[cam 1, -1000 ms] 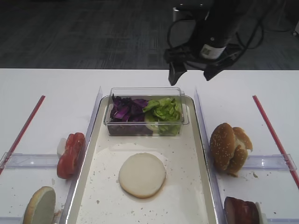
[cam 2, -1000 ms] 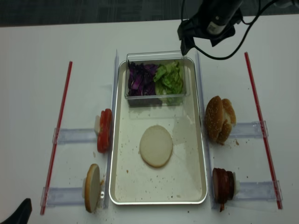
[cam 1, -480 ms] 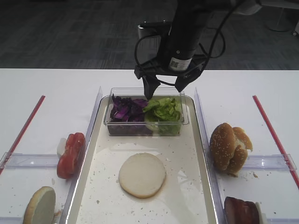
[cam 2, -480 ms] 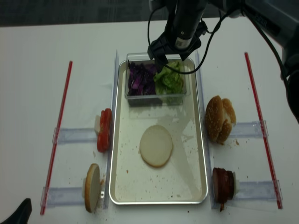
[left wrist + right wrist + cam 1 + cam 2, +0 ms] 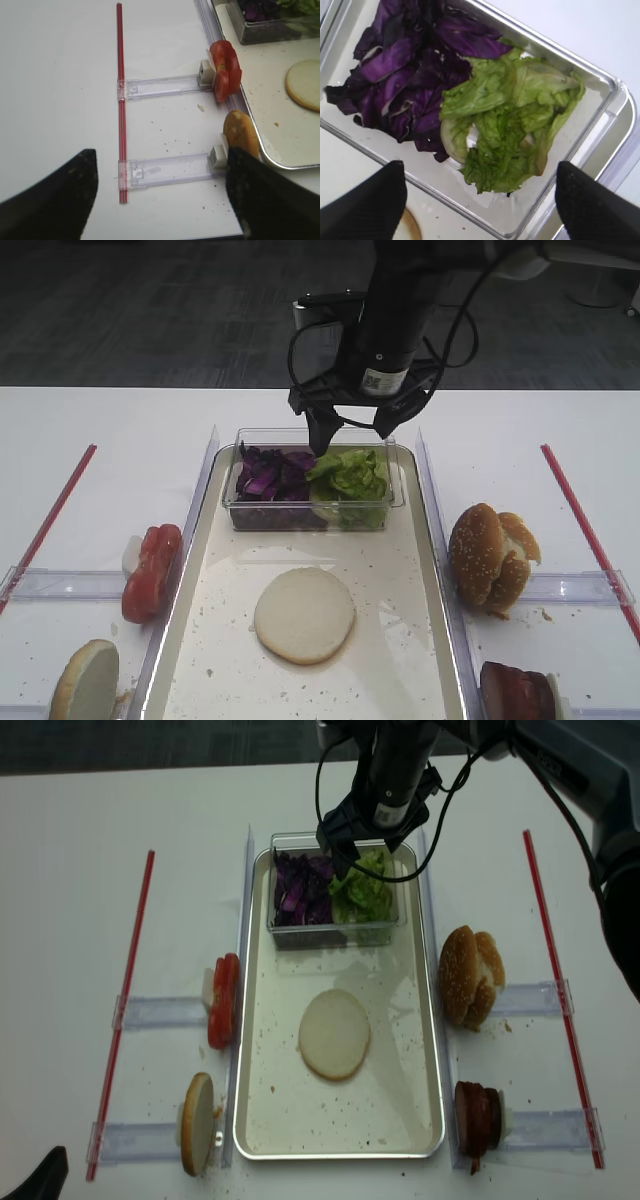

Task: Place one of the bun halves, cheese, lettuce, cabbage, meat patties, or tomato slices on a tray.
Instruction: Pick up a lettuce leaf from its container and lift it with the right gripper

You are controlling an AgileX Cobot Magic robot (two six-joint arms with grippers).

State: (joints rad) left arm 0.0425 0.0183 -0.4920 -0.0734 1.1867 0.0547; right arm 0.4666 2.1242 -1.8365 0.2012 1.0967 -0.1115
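Green lettuce [image 5: 512,127] fills the tub's [image 5: 310,480] right half at the tray's [image 5: 420,640] far end; above it the right claw [image 5: 353,430] hangs wide open, empty.

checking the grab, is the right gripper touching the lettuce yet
Apart. The right wrist view shows the right gripper open, its fingertips framing the lettuce with clear space between.

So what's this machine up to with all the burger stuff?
The right gripper hangs open over a small clear plastic tub holding green lettuce leaves and shredded purple cabbage. It holds nothing. The tub sits at the far end of the long cream-white tray, where one pale flat bun half already lies.
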